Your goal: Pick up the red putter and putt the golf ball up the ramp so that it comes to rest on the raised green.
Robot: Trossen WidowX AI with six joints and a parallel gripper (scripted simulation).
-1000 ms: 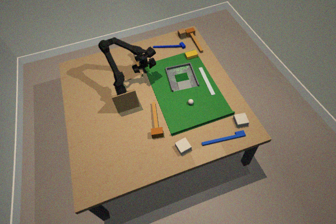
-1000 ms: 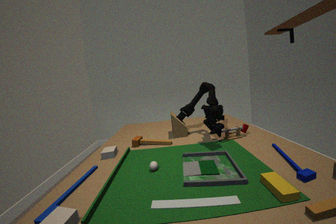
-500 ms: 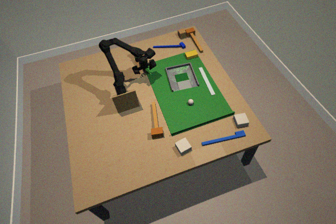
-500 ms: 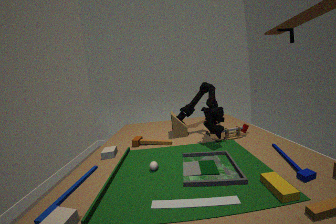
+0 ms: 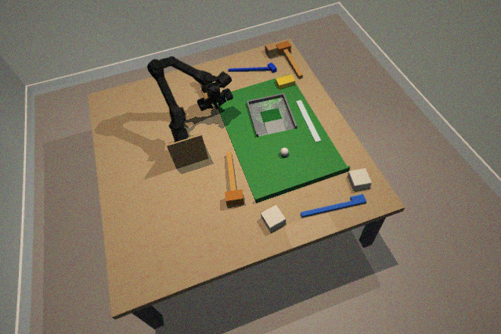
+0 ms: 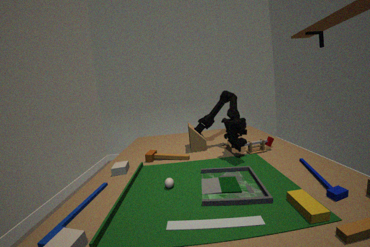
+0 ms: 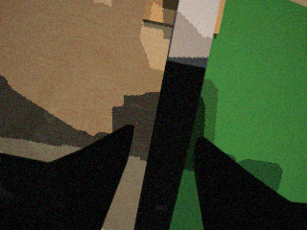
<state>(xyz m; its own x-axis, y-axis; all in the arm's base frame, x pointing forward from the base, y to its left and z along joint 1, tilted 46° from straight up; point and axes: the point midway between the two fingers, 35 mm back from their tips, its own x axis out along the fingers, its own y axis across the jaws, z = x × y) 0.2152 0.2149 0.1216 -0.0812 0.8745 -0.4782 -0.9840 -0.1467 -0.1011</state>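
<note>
The red putter lies on a small wooden rack just behind the green mat. Its red head points right. My gripper is down over the putter's black grip, one finger on each side. The fingers are half closed. The right finger is at the grip and a small gap shows at the left finger. The white golf ball rests on the mat in front of the grey ramp. The raised green sits inside a grey frame.
Two blue putters, two orange mallets, a yellow block, two white blocks and a white strip lie around. The arm's base stands behind the mat.
</note>
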